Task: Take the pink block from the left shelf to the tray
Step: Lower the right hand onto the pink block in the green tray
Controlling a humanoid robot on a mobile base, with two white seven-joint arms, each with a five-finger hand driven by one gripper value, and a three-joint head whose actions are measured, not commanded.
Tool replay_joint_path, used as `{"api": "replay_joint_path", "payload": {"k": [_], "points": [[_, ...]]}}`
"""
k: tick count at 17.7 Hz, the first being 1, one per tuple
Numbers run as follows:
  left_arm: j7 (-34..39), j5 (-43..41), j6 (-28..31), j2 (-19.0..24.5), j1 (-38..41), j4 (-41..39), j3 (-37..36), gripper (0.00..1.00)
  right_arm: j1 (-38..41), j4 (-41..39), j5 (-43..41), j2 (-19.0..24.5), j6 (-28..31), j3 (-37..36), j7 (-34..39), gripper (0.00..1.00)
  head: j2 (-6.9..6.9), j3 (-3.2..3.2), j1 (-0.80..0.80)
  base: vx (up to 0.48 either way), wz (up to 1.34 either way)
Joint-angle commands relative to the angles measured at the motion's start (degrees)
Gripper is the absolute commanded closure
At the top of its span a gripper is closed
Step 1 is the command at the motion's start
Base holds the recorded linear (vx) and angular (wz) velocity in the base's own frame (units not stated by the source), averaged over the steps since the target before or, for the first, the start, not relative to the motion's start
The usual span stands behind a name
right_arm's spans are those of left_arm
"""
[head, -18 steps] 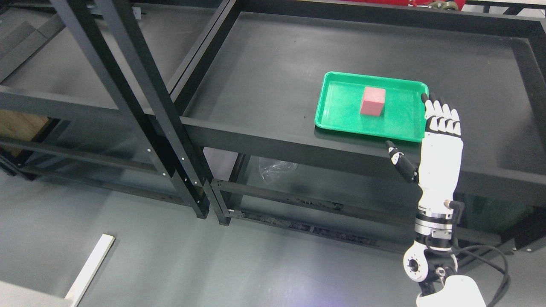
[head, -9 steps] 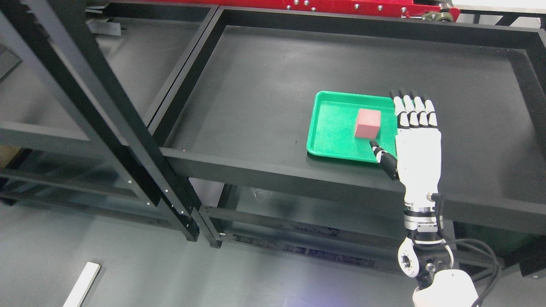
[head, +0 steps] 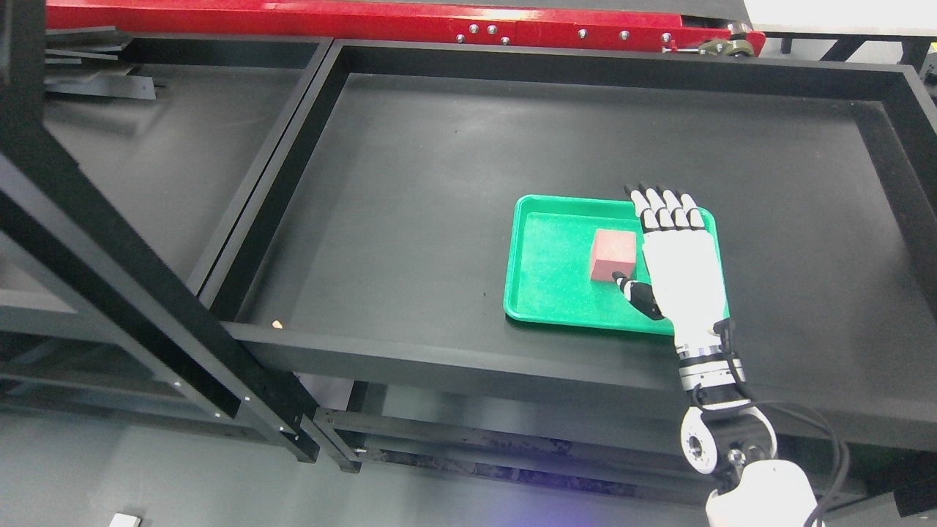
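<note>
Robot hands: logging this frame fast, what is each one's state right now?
Left robot hand: not in view.
Right robot hand: open, fingers extended, holding nothing, beside the pink block over the green tray.

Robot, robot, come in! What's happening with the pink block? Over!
Right hand open, beside pink block. Block sits in green tray. Nothing in the way.

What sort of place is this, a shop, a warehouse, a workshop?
Probably a lab or workshop set up for robot trials. Bare black metal shelving holds only a green tray with a pink block, a robot's right hand reaches in, and a red machine frame stands behind.
</note>
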Motion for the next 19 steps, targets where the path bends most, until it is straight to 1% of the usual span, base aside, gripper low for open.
{"api": "replay_joint_path", "payload": {"k": [1, 4, 8, 14, 16, 19], "points": [[0.0, 0.0, 0.0, 1.0, 1.1, -1.0, 0.0, 0.00, -2.7, 0.8, -4.7, -0.8, 0.0, -1.1, 20.3, 0.01, 0.00, 0.00, 0.00, 0.115, -0.08], [0.0, 0.0, 0.0, 1.0, 1.1, -1.0, 0.0, 0.00, -2.8, 2.1, -5.0, -0.8, -0.1, -1.0, 24.1, 0.01, 0.00, 0.00, 0.00, 0.126, -0.10], [0.0, 0.0, 0.0, 1.0, 1.1, -1.0, 0.0, 0.00, -2.8, 2.3, -10.7, -0.8, -0.1, -1.0, 29.1, 0.01, 0.00, 0.00, 0.00, 0.090, -0.08], [0.0, 0.0, 0.0, 1.0, 1.1, -1.0, 0.0, 0.00, -4.0, 5.1, -11.0, -0.8, -1.6, -0.3, 29.2, 0.01, 0.00, 0.00, 0.00, 0.071, -0.03], [0.0, 0.0, 0.0, 1.0, 1.1, -1.0, 0.0, 0.00, -4.7, 5.3, -10.4, -0.8, -3.0, -0.3, 29.2, 0.01, 0.00, 0.00, 0.00, 0.071, -0.02], [0.0, 0.0, 0.0, 1.0, 1.1, -1.0, 0.0, 0.00, -5.3, 7.3, -9.7, -0.8, -3.0, 0.0, 29.4, 0.01, 0.00, 0.00, 0.00, 0.076, -0.04]]}}
